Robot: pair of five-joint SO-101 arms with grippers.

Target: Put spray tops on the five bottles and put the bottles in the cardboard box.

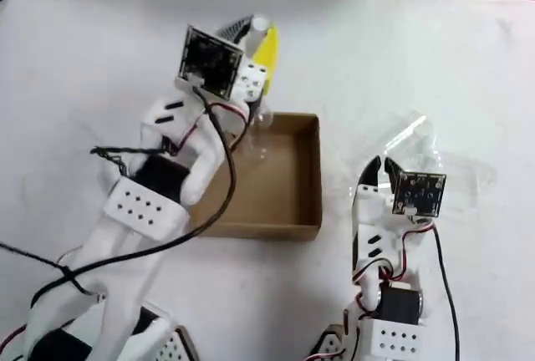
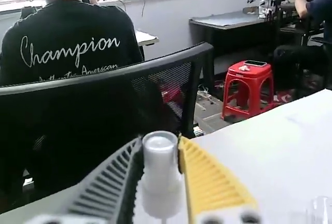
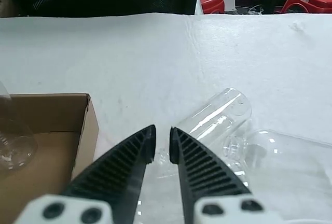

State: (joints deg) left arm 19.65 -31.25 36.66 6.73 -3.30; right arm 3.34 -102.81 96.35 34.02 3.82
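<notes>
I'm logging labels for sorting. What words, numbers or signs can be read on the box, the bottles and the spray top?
None: the cardboard box, the clear bottles and the white spray top show no readable text.

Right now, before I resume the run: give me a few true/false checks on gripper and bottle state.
1. The left gripper is shut on a white spray top. True.
2. The right gripper is clamped on a bottle. False: it holds nothing.
3. The clear bottles near the right gripper stand upright. False: they lie on their sides on the table.
4. One clear bottle is in the cardboard box. True.
</notes>
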